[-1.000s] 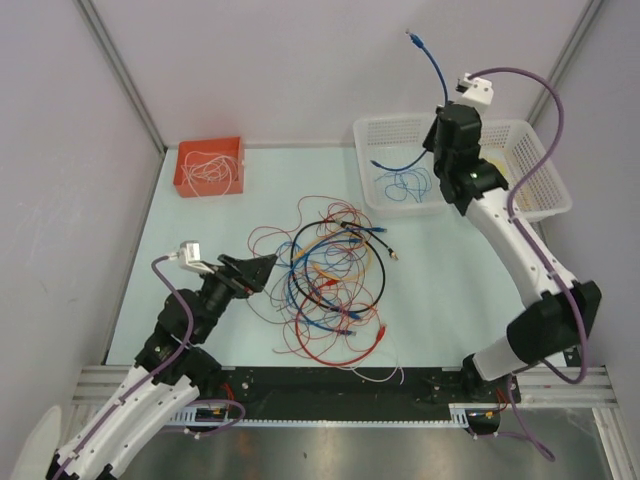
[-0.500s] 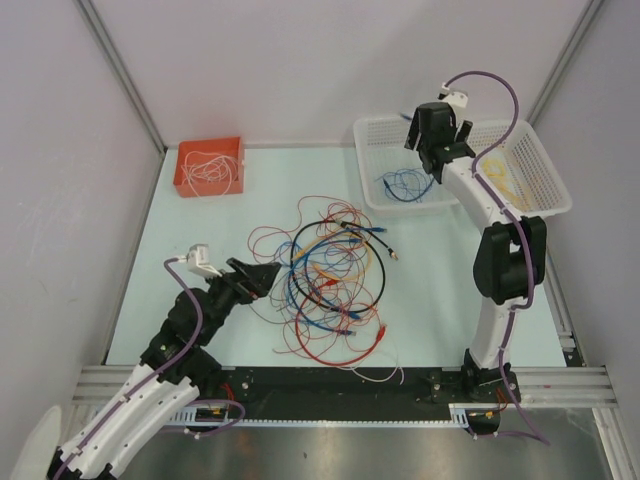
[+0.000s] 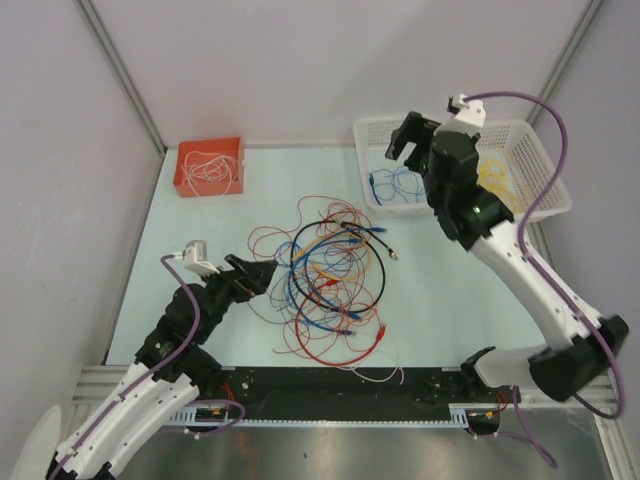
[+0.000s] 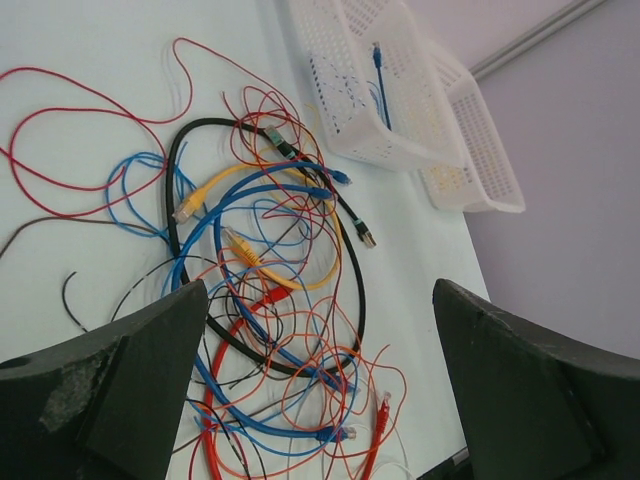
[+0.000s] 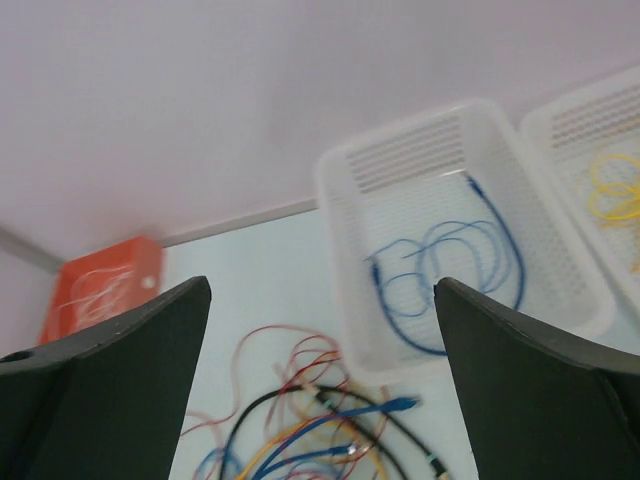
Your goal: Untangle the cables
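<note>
The cables (image 3: 330, 285) lie in a loose tangle mid-table: red, orange, blue, yellow and a thick black loop. My left gripper (image 3: 265, 275) is low at the tangle's left edge and open. In the left wrist view the cables (image 4: 270, 280) spread between and beyond its fingers (image 4: 110, 400), and none is held. My right gripper (image 3: 400, 140) hangs open and empty above the white basket's (image 3: 365, 165) left compartment. A blue cable (image 3: 395, 185) lies coiled in that compartment, also showing as the blue cable (image 5: 450, 280) in the right wrist view, with the tangle (image 5: 320, 430) blurred below.
A yellow cable (image 3: 495, 175) lies in the basket's right compartment. An orange bin (image 3: 210, 167) holding a white cable stands at the back left. Grey walls close the left, back and right sides. The black rail (image 3: 330, 385) runs along the near edge.
The right gripper opened and dropped the blue cable, which now lies in the basket's left compartment. The right arm swung left. The left arm shifted slightly.
</note>
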`<state>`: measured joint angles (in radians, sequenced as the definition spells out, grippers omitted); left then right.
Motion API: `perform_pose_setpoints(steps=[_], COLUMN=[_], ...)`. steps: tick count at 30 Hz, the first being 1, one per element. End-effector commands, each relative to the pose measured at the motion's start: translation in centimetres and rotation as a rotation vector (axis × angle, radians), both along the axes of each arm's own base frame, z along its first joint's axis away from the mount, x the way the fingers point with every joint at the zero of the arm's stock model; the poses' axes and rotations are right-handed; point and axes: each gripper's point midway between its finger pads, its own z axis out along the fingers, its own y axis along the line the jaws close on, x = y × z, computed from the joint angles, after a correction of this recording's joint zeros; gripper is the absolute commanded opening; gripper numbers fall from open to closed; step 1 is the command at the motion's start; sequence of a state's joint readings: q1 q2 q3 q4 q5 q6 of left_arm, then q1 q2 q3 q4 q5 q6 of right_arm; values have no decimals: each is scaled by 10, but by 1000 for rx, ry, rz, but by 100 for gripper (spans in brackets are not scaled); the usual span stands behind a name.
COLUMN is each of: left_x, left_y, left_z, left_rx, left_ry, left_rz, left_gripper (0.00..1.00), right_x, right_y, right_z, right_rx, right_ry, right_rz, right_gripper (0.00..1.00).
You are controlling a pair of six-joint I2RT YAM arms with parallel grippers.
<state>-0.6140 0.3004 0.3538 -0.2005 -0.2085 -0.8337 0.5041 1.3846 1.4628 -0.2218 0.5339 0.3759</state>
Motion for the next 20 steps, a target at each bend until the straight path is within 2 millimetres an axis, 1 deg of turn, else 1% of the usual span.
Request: perform_pose_setpoints(steps=[1,2,3,4,5,6,7,8,9,11,12,14,15,16,17,18,19,20], left_x=[4,6,9,8,12,14,13,15,16,14,14,14,13,14,14,14,14,14], left_y=[19,21,26,29,29,31,32,31,30,29,28,26,25,23,22,23,22,21], left_z=[26,11,9,11,2,-2,-2,-11,-13,-16,-18,-19,-17,-18,-18,-17,-17,-16], left_rx=[77,135,165,192,239,255,273,300,294,299,289,274,259,249,243,237,234,237], left_ry=[9,81,105,141,189,221,251,291,313,347,360,360,348,340,333,321,316,309], left_rz=[85,93,129,141,148,168,174,174,179,181,184,179,177,168,167,165,165,154], left_gripper=[100,100,100,100,100,99,99,100,100,100,100,100,100,99,100,99,100,100], right_x=[-63,-76,-98,-110,-123,-137,-148,-160,-179,-200,-218,-227,-235,-236,-238,-238,-238,-238], right_y=[41,46,60,64,63,73,73,81,84,91,91,88,88,84,83,83,80,80], right_z=[-2,-13,-22,-34,-43,-51,-60,-69,-82,-99,-112,-120,-123,-132,-134,-135,-134,-132], right_rx=[32,-7,-26,-61,-70,-78,-93,-96,-95,-85,-68,-59,-52,-67,-69,-72,-71,-68], right_ry=[-6,29,46,81,100,120,147,167,182,194,204,202,200,211,212,210,204,195], right_rz=[172,197,258,283,304,353,382,452,510,592,628,633,651,631,627,626,609,602], right_gripper=[100,100,100,100,100,100,100,99,98,95,94,94,94,94,94,95,100,100])
